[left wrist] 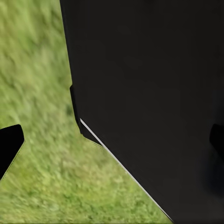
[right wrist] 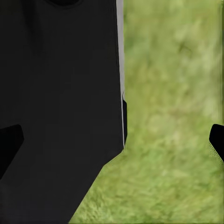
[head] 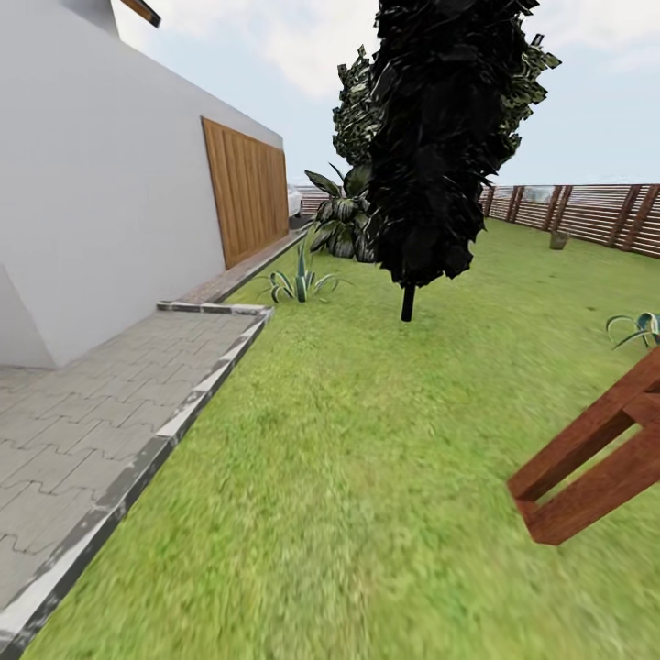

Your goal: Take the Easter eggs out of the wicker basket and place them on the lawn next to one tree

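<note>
**Easter eggs nowhere on screen, basket far off: the robot has yet to reach it**

Easter eggs? None to be found, but the wicker basket stands far off by the fence at right. The head view looks across the lawn (head: 367, 440), a paved path (head: 82, 431) along the white house (head: 101, 183), a dark columnar tree (head: 440, 137) ahead, the slat fence (head: 587, 215) behind, a red-brown wooden frame (head: 596, 467) at right. Both wrist views look down past a black body panel onto grass. The left gripper (left wrist: 112, 140) and right gripper (right wrist: 114, 140) show fingertips set wide apart, nothing between them. My read: the approach leg. Next, go on toward the basket.
</note>
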